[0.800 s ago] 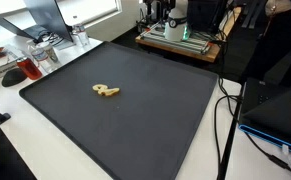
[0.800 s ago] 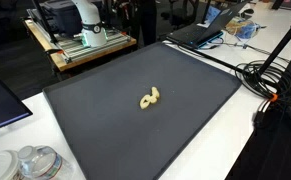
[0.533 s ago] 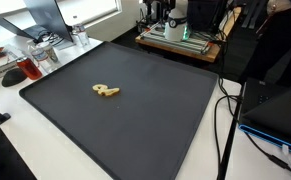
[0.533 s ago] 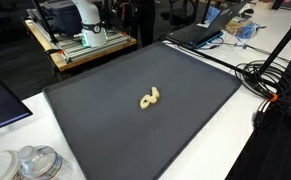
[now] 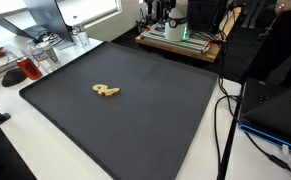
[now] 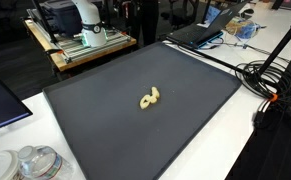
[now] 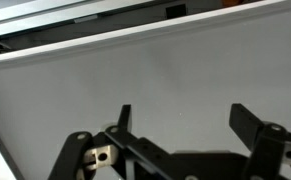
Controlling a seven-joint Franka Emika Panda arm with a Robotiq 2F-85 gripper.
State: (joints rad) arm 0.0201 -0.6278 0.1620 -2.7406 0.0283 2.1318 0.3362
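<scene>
**Gripper** (image 7: 185,128): seen at the top edge of both exterior views, and in the wrist view, entering from the bottom edge. Jaws spread wide, with one dark finger (image 7: 123,116) on the left and one on the right. Nothing is between them and nothing is touched. Behind it is a pale grey surface (image 7: 175,65), whose edge runs along the top of the view.

**Tan piece** (image 5: 106,92) (image 6: 150,98): small, curled and pale yellow. It lies flat and alone near the middle of the mat, in both exterior views, well apart from every edge.

**Mat** (image 5: 145,125) (image 6: 105,125): large and black, covering most of the white table (image 5: 45,140).

**Stand** (image 6: 80,50): wooden, beyond the mat's far edge, carrying the arm's white base.

**Laptop** (image 6: 195,32): at the far right corner in an exterior view.

**Cables** (image 6: 270,80): black, bundled at the right.
</scene>
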